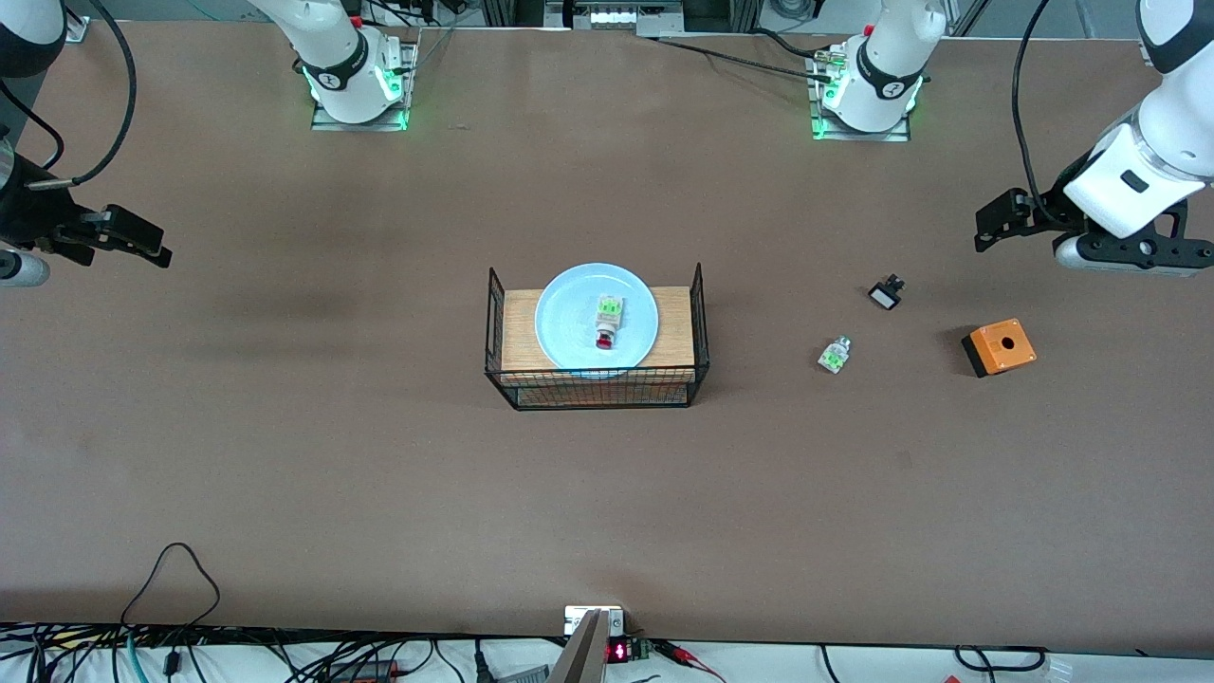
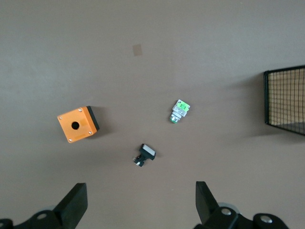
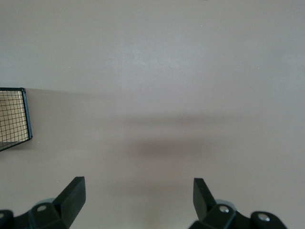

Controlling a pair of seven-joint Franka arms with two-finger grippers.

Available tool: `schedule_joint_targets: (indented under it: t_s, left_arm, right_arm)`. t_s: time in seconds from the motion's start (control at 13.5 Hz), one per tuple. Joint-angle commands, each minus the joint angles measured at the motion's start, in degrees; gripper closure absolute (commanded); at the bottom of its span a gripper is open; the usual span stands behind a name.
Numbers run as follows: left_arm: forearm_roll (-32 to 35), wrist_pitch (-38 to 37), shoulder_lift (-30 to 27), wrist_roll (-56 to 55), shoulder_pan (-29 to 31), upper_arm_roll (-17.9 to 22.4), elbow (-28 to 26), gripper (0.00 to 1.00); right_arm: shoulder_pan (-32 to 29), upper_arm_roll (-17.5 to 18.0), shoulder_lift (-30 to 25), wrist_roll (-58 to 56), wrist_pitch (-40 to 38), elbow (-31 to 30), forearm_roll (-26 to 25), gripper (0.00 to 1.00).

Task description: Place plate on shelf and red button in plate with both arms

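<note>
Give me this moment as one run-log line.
plate: on wooden board in wire basket | red button: on plate | left gripper: open, empty | right gripper: open, empty

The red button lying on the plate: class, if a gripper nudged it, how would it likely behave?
The red button lies on its side on the glossy plate, so it would probably slide easily. Its round cap suggests it might roll a little. Being tiny, it is likely light and easily knocked off.

- We note a matte brown table [image 1: 379, 474] filling most of the view, evenly lit.
- We record tangled cables [image 1: 171, 655] along its white front edge.
</note>
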Motion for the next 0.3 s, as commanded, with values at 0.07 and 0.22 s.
schedule_joint_targets:
  t_s: [0.07, 0.22]
  left_arm:
    - [1.7, -1.4, 1.4, 1.8, -0.1, -0.6, 2.4, 0.0]
    - [1.8, -1.4, 1.9, 1.8, -0.1, -0.6, 2.6, 0.0]
  right_arm:
    - [0.1, 0.1, -0.1, -0.7, -1.0, 0.6, -0.5, 0.0]
    - [0.1, 0.1, -0.2, -0.5, -1.0, 0.6, -0.5, 0.0]
